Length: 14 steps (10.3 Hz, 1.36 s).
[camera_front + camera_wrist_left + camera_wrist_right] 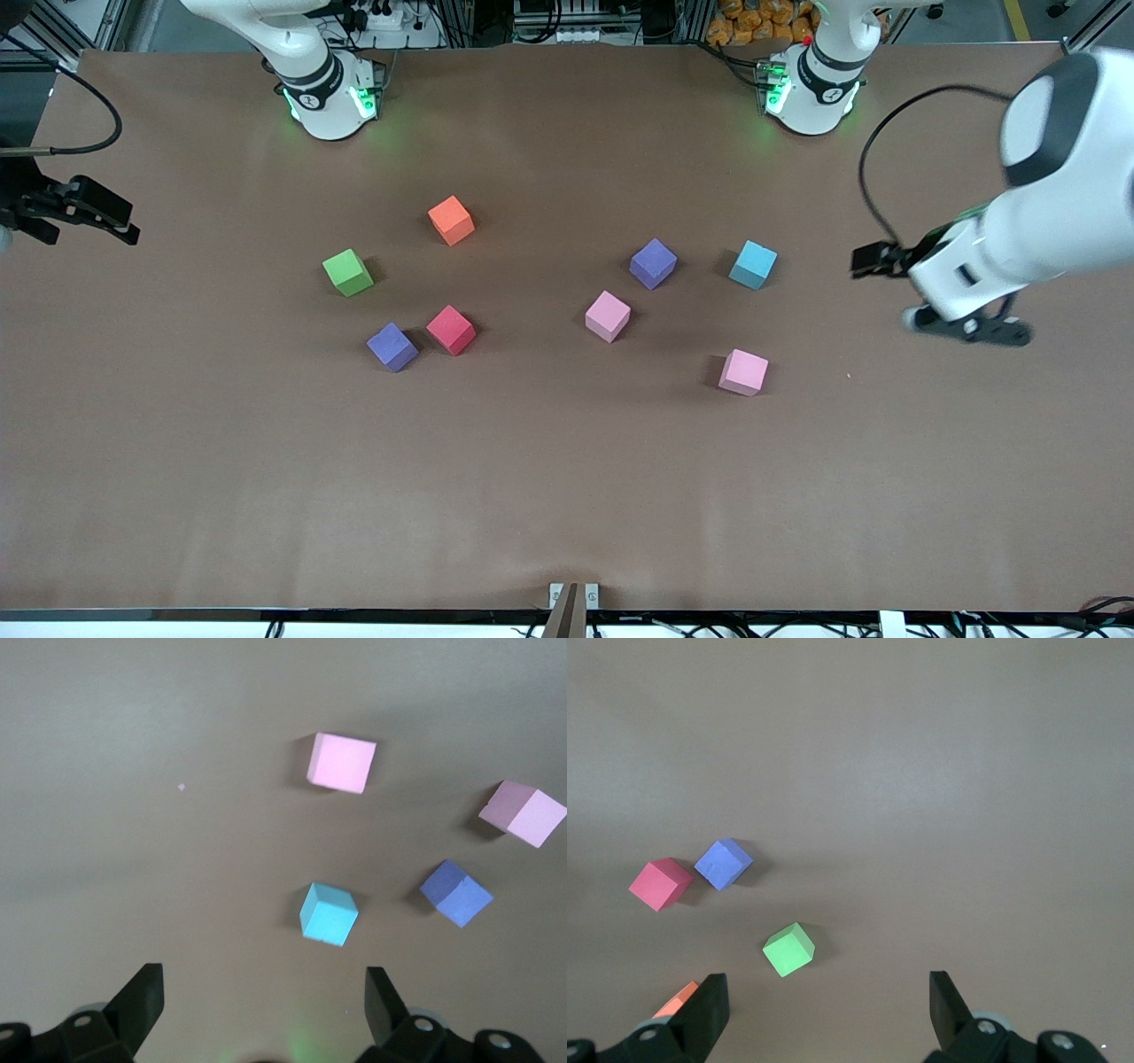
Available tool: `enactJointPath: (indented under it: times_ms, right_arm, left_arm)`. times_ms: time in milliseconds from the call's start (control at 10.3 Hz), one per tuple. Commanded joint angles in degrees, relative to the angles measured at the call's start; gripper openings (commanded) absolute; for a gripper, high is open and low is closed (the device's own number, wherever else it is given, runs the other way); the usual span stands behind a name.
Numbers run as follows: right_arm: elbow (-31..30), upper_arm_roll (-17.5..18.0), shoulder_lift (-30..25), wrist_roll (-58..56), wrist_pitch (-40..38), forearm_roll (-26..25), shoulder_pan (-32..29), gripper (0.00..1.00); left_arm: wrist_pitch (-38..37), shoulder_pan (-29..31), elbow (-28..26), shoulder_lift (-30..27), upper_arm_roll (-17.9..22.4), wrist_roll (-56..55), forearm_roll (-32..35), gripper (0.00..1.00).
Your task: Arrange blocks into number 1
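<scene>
Five task blocks lie scattered on the brown tabletop (pixel 567 496), none touching another. The first pink block (pixel 743 371) sits nearest the front camera, toward the left arm's end. The second pink block (pixel 608 315) lies near the middle, with one purple block (pixel 653 263) just beside it and farther from the camera. The red block (pixel 451 330) and the other purple block (pixel 392 346) sit close together toward the right arm's end.

The left tool (pixel 961 323) hangs over bare tabletop at the left arm's end, well apart from the first pink block; its fingers (pixel 142 997) are spread wide and grasp nothing. The right tool (pixel 75 213) hangs over the tabletop edge at the right arm's end, well apart from every block; its fingers (pixel 709 1005) are likewise spread and empty.

All blocks are small matte cubes of equal size with sharp edges and a soft, foam-like surface. An orange cube (pixel 451 220), a green cube (pixel 347 272) and a light blue cube (pixel 753 264) of the same form lie among them. The tabletop covering is smooth and dull.
</scene>
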Motion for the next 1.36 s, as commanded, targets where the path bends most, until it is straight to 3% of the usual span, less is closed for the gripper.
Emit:
enactJointPath:
  times_ms: [0, 485, 1066, 1260]
  right_arm:
    - [0.41, -0.30, -0.03, 0.16, -0.57, 1.20, -0.25, 1.00]
    - [-0.03, -0.21, -0.03, -0.19, -0.57, 1.12, -0.25, 1.00]
    - [-2.74, -0.04, 1.88, -0.10, 4.16, 3.93, 2.11, 1.00]
    - [-2.93, 3.45, 6.01, 1.55, 7.93, 3.84, 2.82, 1.00]
  left_arm:
    - [1.37, -1.23, 1.13, 4.23, -0.18, -0.01, 2.33, 1.00]
    - [12.00, -4.65, 0.87, 14.51, 0.00, -1.15, 4.45, 1.00]
    - [21.41, -8.87, 0.95, 22.08, 0.00, -8.61, 7.87, 1.00]
    - [22.12, -9.23, 0.78, 23.05, 0.00, -9.15, 7.88, 1.00]
